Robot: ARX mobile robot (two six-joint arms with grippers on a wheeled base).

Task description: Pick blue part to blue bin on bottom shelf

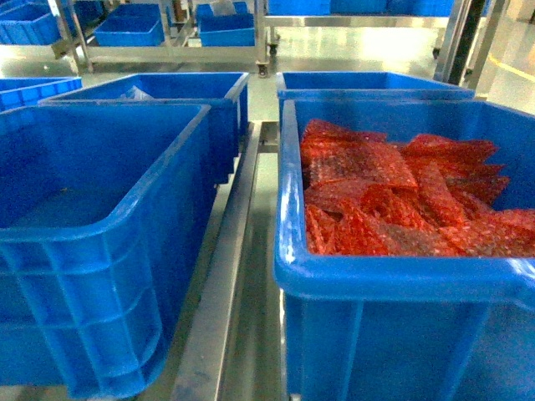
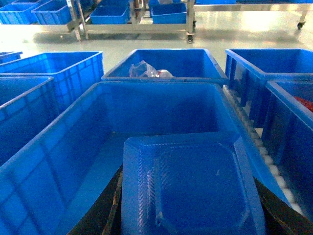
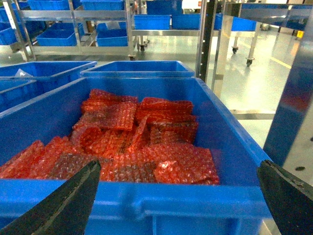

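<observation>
Between our left fingers (image 2: 188,215), in the left wrist view, sits the blue part (image 2: 188,188): a flat, square, translucent blue tray with a raised rim. We see dark finger edges at both lower corners, close against the part, so we judge the left fingers clamped on it. The part hangs over the near end of the blue bin (image 2: 98,147), whose interior appears bare.

In the head view, the same blue bin (image 1: 92,225) stands on the left, with the steel rail of the rack (image 1: 226,276) running between it and the right bin (image 1: 401,284). Neither arm shows in that view. We cannot confirm from these frames which level of the rack this is, so we treat the bottom shelf as not identifiable here.

The right fingers (image 3: 178,196) stand wide apart, holding nothing, just above the near wall of the right bin, which is filled with red bubble-wrap pouches (image 3: 132,137).

Procedure for the step in hand, as we judge it, is placement:

1. Keep the part level, so it does not slide from the grasp.
2. Advance until the whole part is inside the bin walls, clear of the near rim.
3. Lower toward the bin floor before releasing; a high drop may flip a light tray.
4. Spread the left fingers fully, then lift straight up.
5. Hold the right arm where it is, away from the rail.
</observation>
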